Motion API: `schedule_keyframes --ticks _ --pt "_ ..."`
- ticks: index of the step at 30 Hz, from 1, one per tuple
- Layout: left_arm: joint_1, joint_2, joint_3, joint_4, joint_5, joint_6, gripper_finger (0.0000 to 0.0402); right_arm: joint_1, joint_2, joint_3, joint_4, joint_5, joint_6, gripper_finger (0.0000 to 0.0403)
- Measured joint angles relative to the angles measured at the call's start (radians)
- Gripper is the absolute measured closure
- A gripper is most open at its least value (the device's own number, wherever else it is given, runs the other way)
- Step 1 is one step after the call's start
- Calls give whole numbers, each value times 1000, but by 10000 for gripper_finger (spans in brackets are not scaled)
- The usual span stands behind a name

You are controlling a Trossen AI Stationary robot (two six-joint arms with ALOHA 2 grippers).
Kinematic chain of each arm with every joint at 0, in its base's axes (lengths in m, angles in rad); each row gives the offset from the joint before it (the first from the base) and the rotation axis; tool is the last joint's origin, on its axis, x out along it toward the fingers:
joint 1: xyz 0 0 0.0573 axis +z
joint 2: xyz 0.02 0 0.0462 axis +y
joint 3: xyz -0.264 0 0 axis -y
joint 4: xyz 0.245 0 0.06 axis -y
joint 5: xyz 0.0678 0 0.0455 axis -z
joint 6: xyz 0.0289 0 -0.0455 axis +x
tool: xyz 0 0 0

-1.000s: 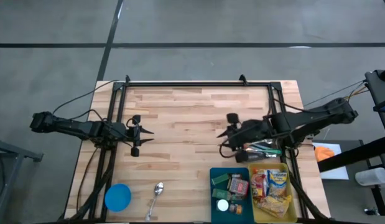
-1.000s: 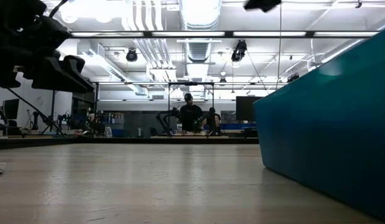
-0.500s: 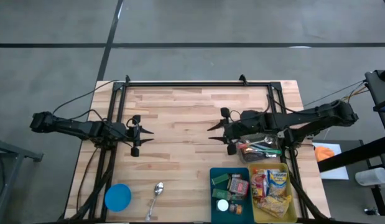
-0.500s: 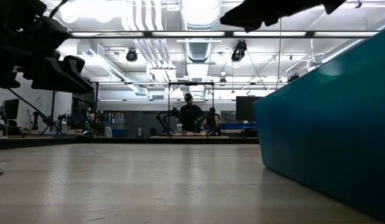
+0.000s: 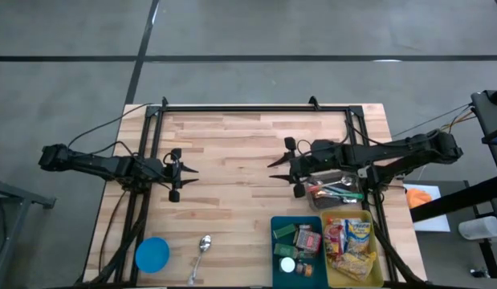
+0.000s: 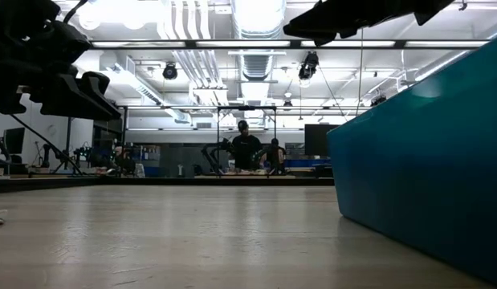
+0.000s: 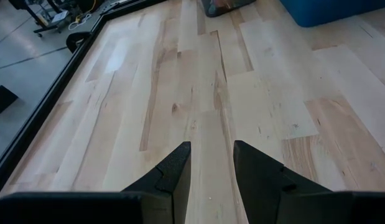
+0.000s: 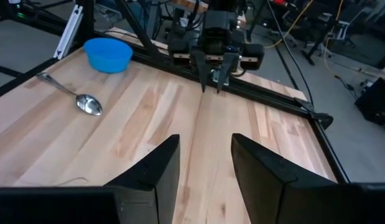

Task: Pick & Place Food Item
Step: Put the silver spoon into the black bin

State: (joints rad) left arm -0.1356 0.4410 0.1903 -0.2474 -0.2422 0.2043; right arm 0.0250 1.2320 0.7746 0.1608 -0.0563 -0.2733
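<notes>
Food items lie in two bins at the table's near right: small packs and a jar in a teal bin [image 5: 274, 241], and snack packets [image 5: 350, 238] in a yellow bin [image 5: 380, 261]. My right gripper [image 5: 277, 170] hovers open above the bare wood, left of the far end of the bins, pointing toward the table's left; nothing is between its fingers [image 8: 204, 162]. My left gripper [image 5: 184, 172] waits open at the table's left, pointing right, also with nothing in it [image 7: 212, 165]. In the low view the teal bin's wall [image 6: 425, 177] fills the right.
A clear container of utensils [image 5: 336, 191] sits under my right arm, just beyond the bins. A blue bowl [image 5: 152, 254] and a metal spoon [image 5: 201, 250] lie at the near left. Bare wood stretches between the two grippers. People stand in the room far behind the table.
My right gripper has moved toward the table's left and a little toward its far edge, sinking into the top of the low view. It has tipped up nearer to level. Most of this happened early; it has since nearly stopped. Its finger gap looks unchanged.
</notes>
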Motion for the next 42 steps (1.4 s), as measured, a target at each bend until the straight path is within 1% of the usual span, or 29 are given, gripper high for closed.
schedule_keyframes --ticks 40,42 --pt "0 0 0 -1 0 0 280 1 0 -1 0 4 3 262" --pt "0 0 0 2 0 -20 280 1 0 -1 0 5 3 262"
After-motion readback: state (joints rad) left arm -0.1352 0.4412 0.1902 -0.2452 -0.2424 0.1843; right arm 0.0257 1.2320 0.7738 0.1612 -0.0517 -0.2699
